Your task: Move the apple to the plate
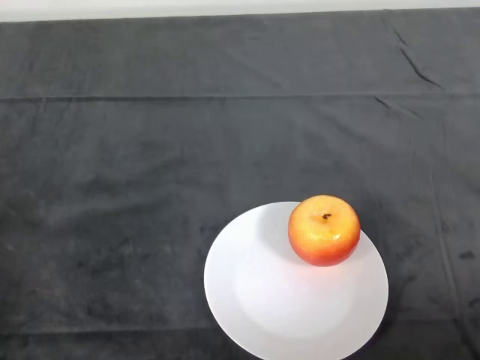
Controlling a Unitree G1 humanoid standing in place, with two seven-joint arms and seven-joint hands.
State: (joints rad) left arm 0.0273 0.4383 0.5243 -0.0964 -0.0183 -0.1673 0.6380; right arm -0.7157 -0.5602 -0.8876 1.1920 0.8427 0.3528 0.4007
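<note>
You have one apple (324, 230) and one plate (255, 300) in front of you, both on the dark cloth (150, 150) that covers the table. The apple sits upright on the plate, stem pit facing up, on the far right part of the white surface, close to the rim. Its skin is orange-red with a yellow patch on top. The plate is round and white, and its near edge runs out of the bottom of the view, so you cannot see its full outline. The cloth shows a few creases toward the far right.
</note>
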